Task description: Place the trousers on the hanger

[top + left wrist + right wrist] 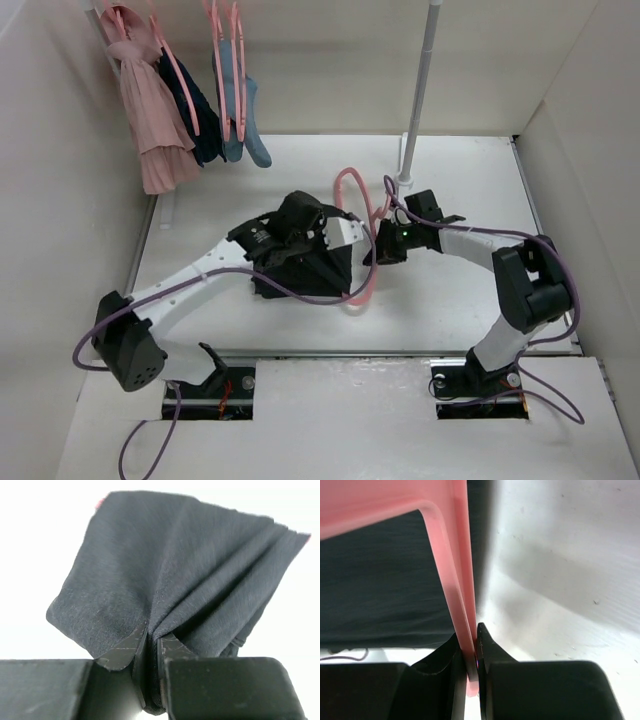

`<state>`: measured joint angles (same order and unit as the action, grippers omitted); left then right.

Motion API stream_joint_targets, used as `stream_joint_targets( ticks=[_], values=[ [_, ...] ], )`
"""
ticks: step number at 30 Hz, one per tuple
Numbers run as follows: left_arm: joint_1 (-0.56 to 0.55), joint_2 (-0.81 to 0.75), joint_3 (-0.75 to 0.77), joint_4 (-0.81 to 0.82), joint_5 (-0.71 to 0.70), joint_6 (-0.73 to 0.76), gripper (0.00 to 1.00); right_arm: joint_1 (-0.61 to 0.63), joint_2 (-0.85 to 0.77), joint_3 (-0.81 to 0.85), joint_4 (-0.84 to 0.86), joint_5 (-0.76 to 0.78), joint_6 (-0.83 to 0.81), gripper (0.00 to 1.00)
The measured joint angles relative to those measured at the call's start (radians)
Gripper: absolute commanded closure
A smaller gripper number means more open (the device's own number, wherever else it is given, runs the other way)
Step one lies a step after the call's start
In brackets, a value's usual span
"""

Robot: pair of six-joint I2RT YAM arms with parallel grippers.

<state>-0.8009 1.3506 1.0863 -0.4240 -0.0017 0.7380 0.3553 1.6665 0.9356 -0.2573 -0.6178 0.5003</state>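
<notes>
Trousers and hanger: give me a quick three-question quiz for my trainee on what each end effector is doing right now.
1. True or false: the left end effector is shut on the trousers.
2. What does the right end effector grip? A) pole B) hanger C) cable
3. Fill in: in the top view, the hung clothes are at the far ___ corner.
Key: 1 true; 2 B; 3 left.
</notes>
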Motion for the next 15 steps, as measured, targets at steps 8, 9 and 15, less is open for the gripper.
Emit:
stream_joint_targets(
  ticks=[8, 9, 15],
  values=[
    [-0.002, -0.113, 0.068, -0.133, -0.011, -0.014, 1.0, 0.002, 0.095, 0.037, 0.058, -0.076, 0.055, 1.0],
    [-0.002, -0.135, 0.035, -0.137, -0.018, -0.01, 1.0, 0.002, 0.104, 0.038, 0.059, -0.081, 0.055, 1.0],
    [0.002, -0.322, -0.297, -0.08, -0.061, 0.06, 1.0, 0.008, 0.106, 0.035, 0.052, -0.087, 0.055, 1.0]
  ],
)
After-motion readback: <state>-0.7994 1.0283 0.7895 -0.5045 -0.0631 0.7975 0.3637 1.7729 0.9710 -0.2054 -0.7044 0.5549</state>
